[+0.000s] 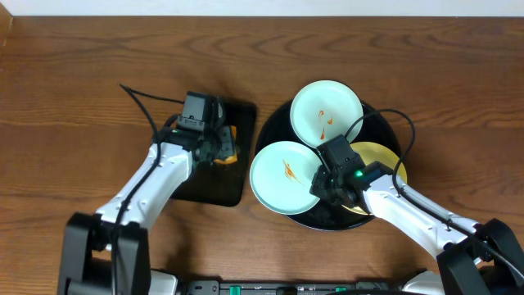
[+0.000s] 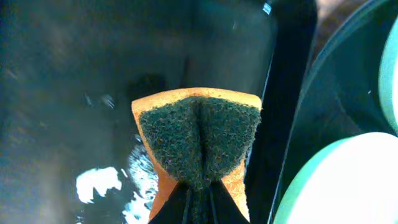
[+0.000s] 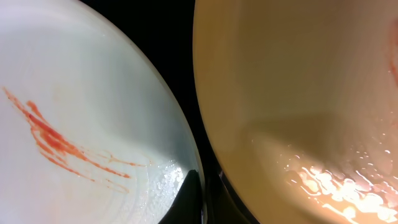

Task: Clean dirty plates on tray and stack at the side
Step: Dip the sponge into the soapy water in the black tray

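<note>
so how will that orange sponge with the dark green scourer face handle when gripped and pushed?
Probably soft: the orange sponge with the dark green scourer face creases down its middle where the left gripper pinches it. Likely light: its free end doesn't sag. The rough face should drag, not slide.

The round tray [image 1: 276, 124] is packed: one mint plate [image 1: 326, 112] at twelve o'clock, another mint plate [image 1: 282, 176] at eight, the yellow plate [image 1: 378, 154] at four, with only a thin black gap between those two. Bare table [image 1: 458, 98] lies open at three; the rectangular tray [image 1: 217, 184] blocks nine.
</note>
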